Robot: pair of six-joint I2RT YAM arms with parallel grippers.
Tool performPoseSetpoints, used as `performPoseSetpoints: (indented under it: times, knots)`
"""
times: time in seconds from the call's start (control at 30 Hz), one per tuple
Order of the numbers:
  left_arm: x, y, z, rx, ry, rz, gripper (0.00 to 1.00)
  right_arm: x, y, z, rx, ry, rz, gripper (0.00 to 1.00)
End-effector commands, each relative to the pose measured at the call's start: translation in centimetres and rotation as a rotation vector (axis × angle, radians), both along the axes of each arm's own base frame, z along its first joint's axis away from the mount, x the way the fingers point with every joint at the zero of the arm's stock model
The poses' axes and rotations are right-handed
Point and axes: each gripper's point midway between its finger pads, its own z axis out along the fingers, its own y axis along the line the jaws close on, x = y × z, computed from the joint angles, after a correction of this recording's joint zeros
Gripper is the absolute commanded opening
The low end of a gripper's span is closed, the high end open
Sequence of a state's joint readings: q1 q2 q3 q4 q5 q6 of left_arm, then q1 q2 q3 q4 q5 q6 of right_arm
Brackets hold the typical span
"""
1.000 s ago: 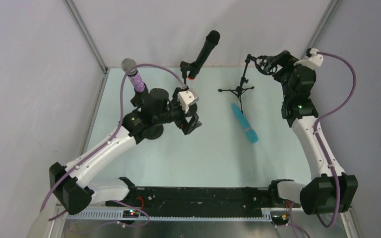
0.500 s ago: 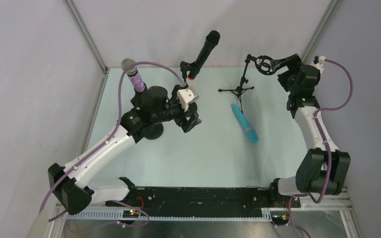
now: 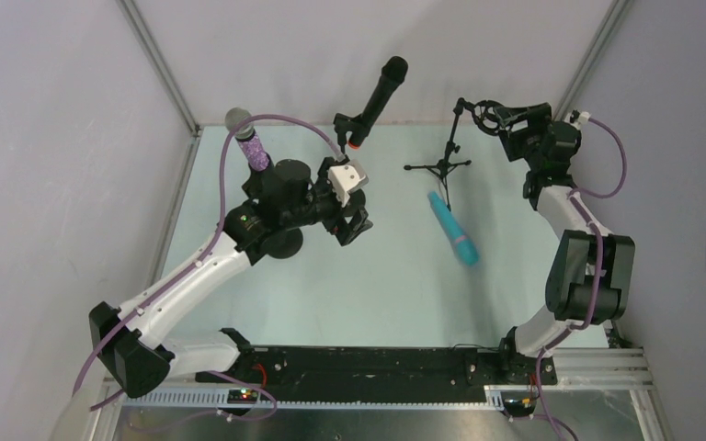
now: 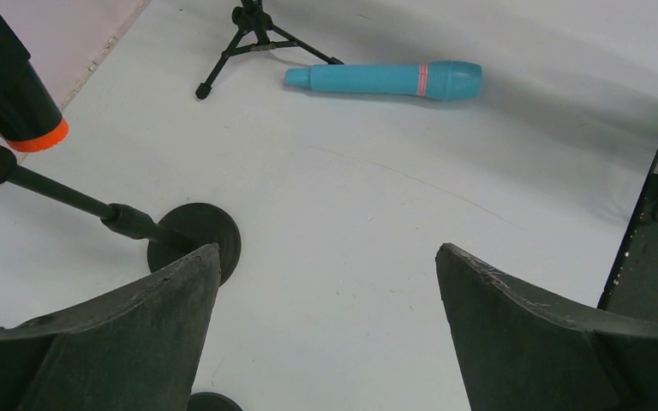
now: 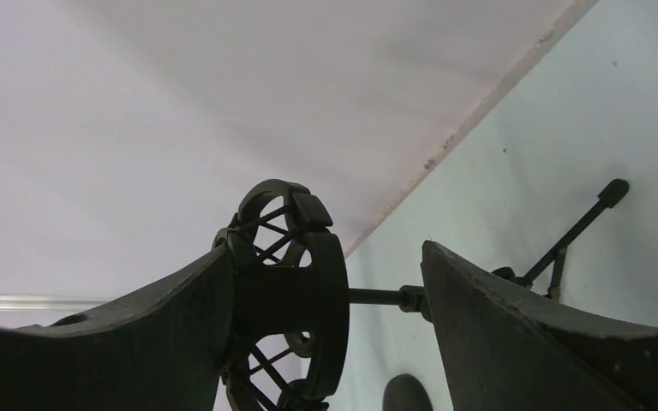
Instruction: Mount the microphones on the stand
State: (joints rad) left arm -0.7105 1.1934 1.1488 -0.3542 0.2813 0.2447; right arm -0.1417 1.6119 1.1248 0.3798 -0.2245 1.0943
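The teal microphone (image 3: 453,230) lies flat on the table; it also shows in the left wrist view (image 4: 385,79). The black microphone (image 3: 379,96) with the orange end (image 4: 38,137) sits tilted in a stand clip. The purple glittery microphone (image 3: 254,147) stands upright behind my left arm. The tripod stand (image 3: 443,165) carries an empty shock-mount ring (image 3: 487,114). My right gripper (image 3: 507,118) is open, with the ring (image 5: 287,291) between its fingers, against the left one. My left gripper (image 3: 354,225) is open and empty above the table (image 4: 326,257).
A round black stand base (image 4: 195,244) lies just past my left fingertip, its rod slanting up left. The tripod's legs (image 4: 253,34) stand near the teal microphone's thin end. Walls enclose the table's back and sides.
My right arm has folded its elbow down and back, and its gripper has shifted left onto the shock-mount ring. The left arm has barely moved.
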Motion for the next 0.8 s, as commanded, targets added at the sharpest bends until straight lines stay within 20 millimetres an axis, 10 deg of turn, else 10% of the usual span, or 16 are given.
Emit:
performPoseSetpoints:
  times: [0.0,0.77]
  knots:
    - [0.4,-0.3,2.0,-0.025,-0.049,0.002,1.0,0.4,0.7,1.1,0.078,-0.063,0.037,0.8]
    - [0.4,0.1,1.3,-0.009,-0.049,0.015,1.0,-0.2,3.1,6.9,0.165,-0.264,0.129,0.37]
